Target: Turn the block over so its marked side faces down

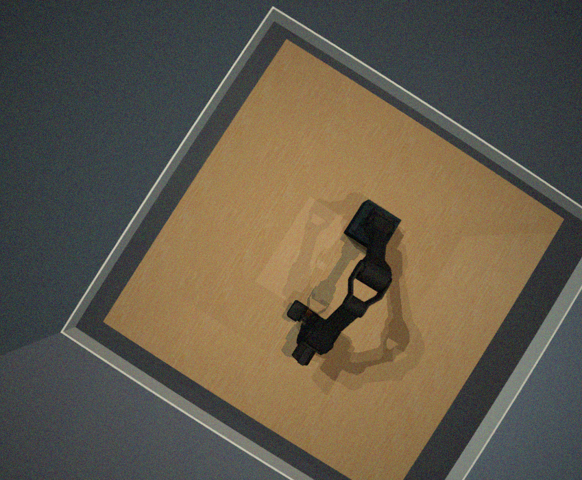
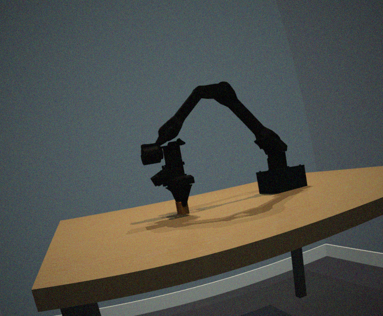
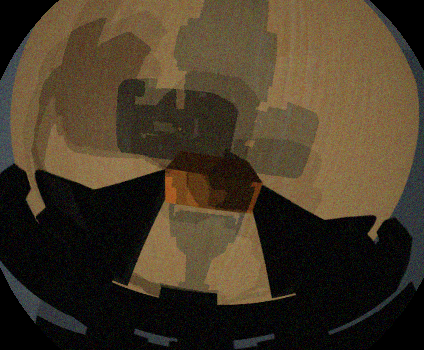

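The orange block (image 1: 308, 313) (image 2: 182, 210) (image 3: 206, 192) is at the level of the wooden table (image 1: 219, 217) (image 2: 117, 251) (image 3: 359, 125), upright as far as I can see. My gripper (image 2: 181, 204) (image 3: 212, 182) points down and is shut on the block, one finger against each of two opposite sides. In the wrist view the block's top is dark and the face toward the camera is orange with shadows over it. I cannot make out the marked side. In the top view the arm hides most of the block and the fingertips.
The arm's base (image 1: 371, 224) (image 2: 281, 180) stands on the table, and the arm arches over from it. Dark shadows of the arm lie across the wood around the block. The table's near edge (image 2: 191, 265) shows in the exterior view.
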